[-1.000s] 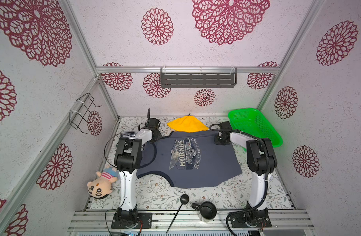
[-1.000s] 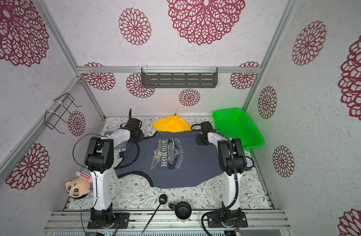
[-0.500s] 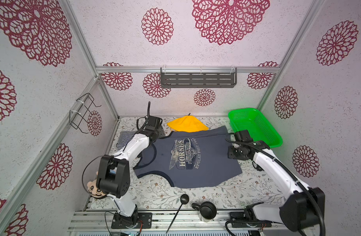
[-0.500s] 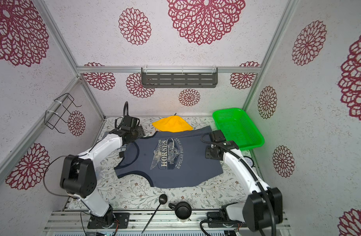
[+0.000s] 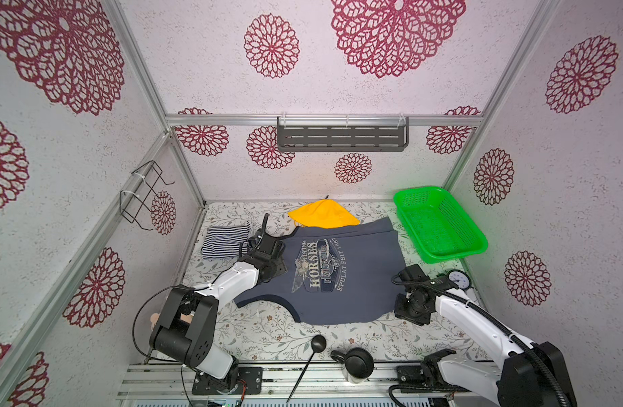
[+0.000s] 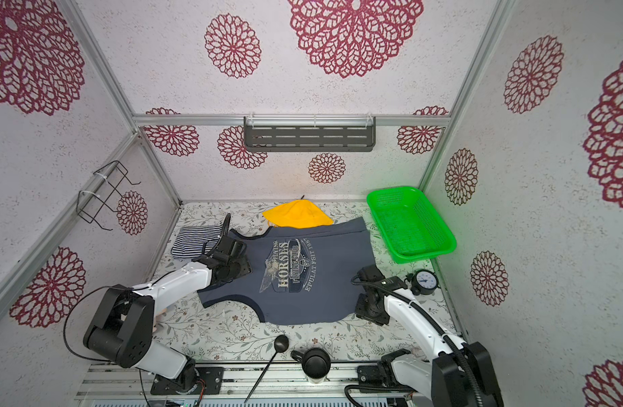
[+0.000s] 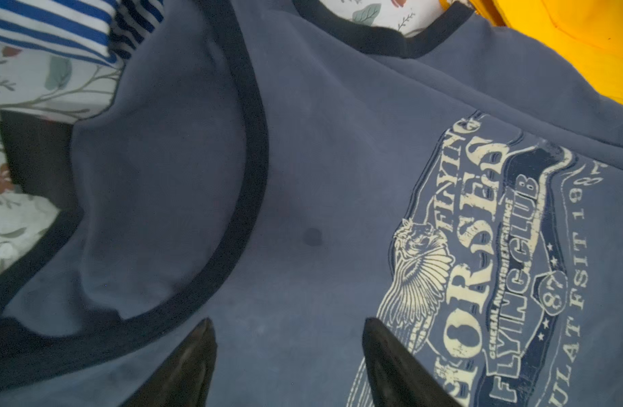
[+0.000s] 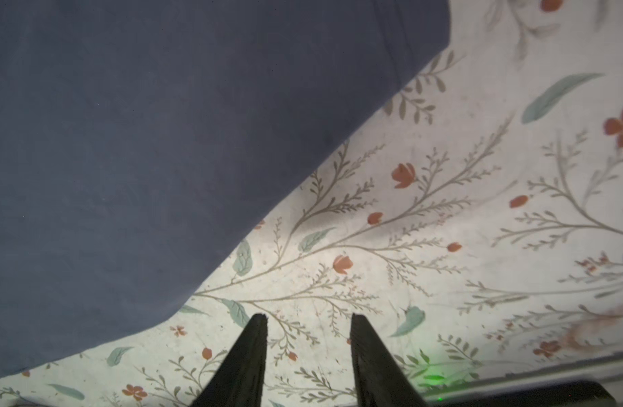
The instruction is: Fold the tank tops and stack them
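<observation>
- Blue-grey tank top (image 5: 359, 292) lies flat; the letters read "FLYING HORSES", "FLYING CLUB", "87".
- Left gripper (image 7: 288, 320): released, empty, above it.
- Right gripper (image 8: 309, 315): released, empty, beside its edge.

Both top views look steeply down from high over the 6 o'clock edge of the floral worktop (image 5: 267, 327) (image 6: 232, 327), sharing nearly the whole booth. The left wrist camera hangs close over the blue-grey tank top (image 7: 320, 158) at its 9 o'clock side, facing the chest print (image 7: 479, 264) past the left gripper (image 7: 288, 320). The right wrist camera, low near 4 o'clock, apparently looks across the top's hem corner past the right gripper (image 8: 309, 317).
</observation>
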